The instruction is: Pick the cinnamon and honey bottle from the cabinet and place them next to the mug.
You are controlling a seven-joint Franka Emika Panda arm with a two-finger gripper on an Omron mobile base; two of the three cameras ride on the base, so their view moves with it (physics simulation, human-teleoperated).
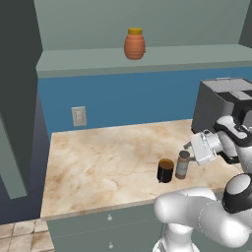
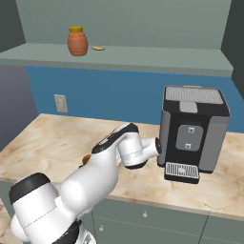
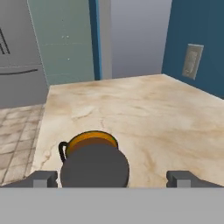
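Observation:
The cinnamon (image 1: 182, 165) stands upright on the marble counter, just right of the black mug (image 1: 165, 171). My gripper (image 1: 187, 150) hovers at the shaker's top and is open. In the hand view its fingertips (image 3: 43, 178) stand wide apart on either side of the cinnamon's dark grey cap (image 3: 94, 166), with a clear gap on the right side. The mug (image 3: 89, 141) sits just beyond the cap. The orange honey bottle (image 1: 134, 44) stands on the shelf of the cabinet (image 1: 147, 60), high above the counter, also seen as the honey bottle (image 2: 77, 41) at upper left.
A black and grey coffee machine (image 2: 193, 133) stands on the counter to the right of the arm. A small flat brown thing (image 2: 98, 48) lies on the shelf beside the jar. A wall outlet (image 1: 78, 116) is on the blue backsplash. The cabinet's door (image 1: 15, 98) hangs open at left.

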